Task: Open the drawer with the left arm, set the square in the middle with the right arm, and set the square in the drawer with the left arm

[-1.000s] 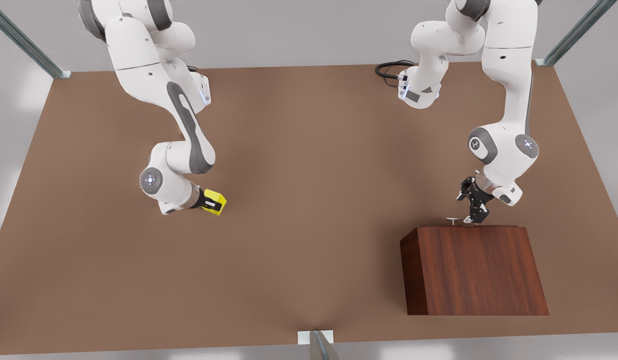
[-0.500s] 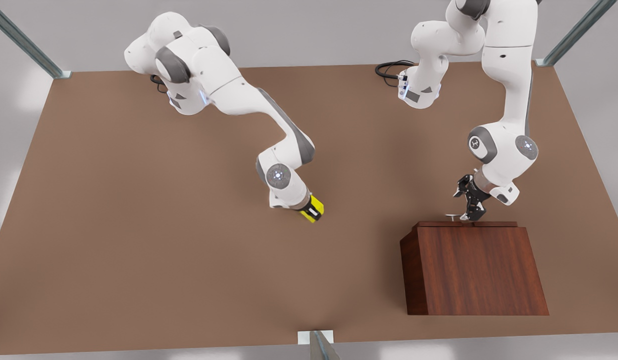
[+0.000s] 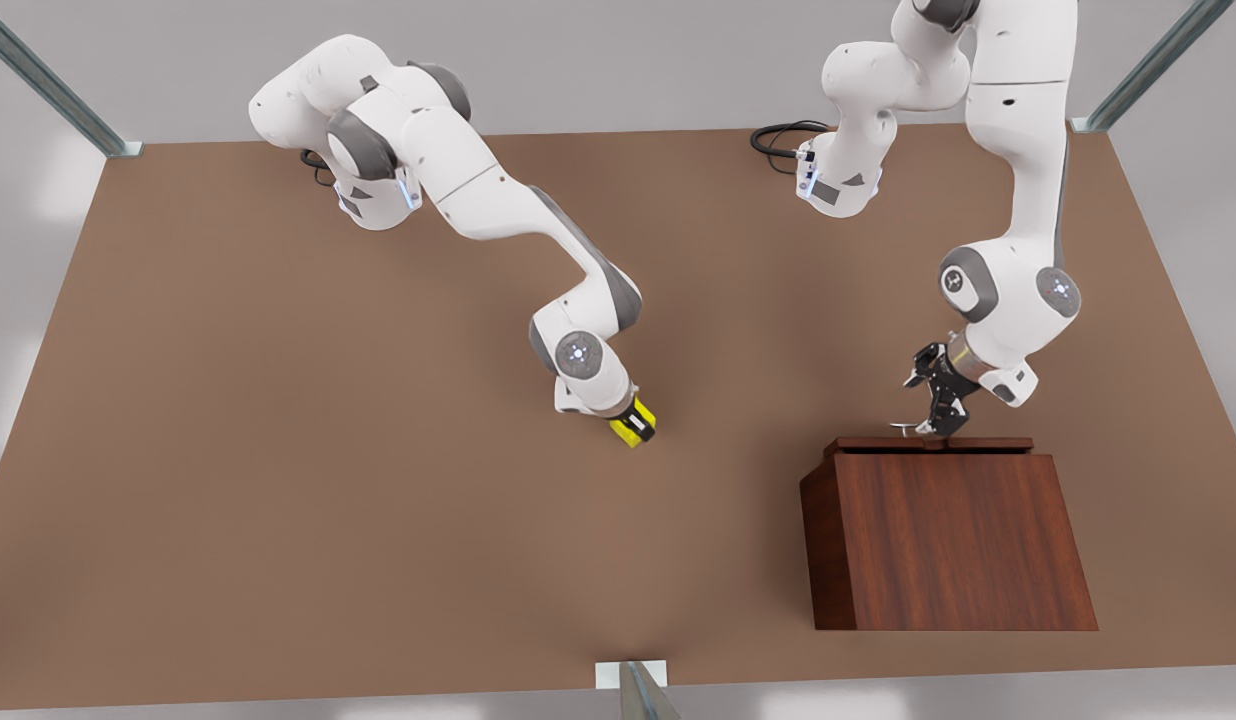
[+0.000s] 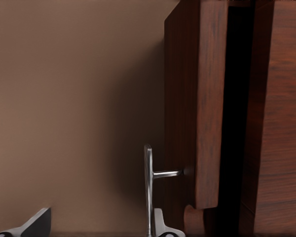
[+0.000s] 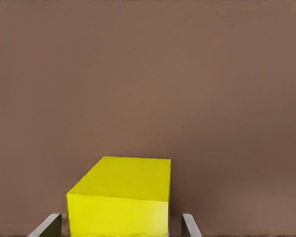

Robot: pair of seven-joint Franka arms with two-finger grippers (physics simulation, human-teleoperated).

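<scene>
The square (image 3: 633,424) (image 5: 119,197), a small yellow cube, sits on the brown tabletop near the middle (image 3: 678,470). My right gripper (image 3: 636,420) (image 5: 121,226) straddles it, open, with a thin gap showing between each fingertip and the cube's sides. On the front view's right, the drawer (image 3: 928,444) (image 4: 197,98) stands slightly out of the dark wooden box (image 3: 943,540) (image 4: 281,123). Its silver bar handle (image 3: 906,428) (image 4: 148,187) lies between the fingers of my left gripper (image 3: 936,425) (image 4: 101,224). That gripper is open, with one fingertip (image 4: 160,224) against the bar.
A black cable (image 3: 778,140) loops on the table at the back by an arm's base. Metal frame posts stand at the back corners (image 3: 118,148) and at the middle of the front edge (image 3: 633,685).
My right arm carried the square from the front view's left to the middle and lowered it. The drawer slid a little out of the box with my left gripper at its handle.
</scene>
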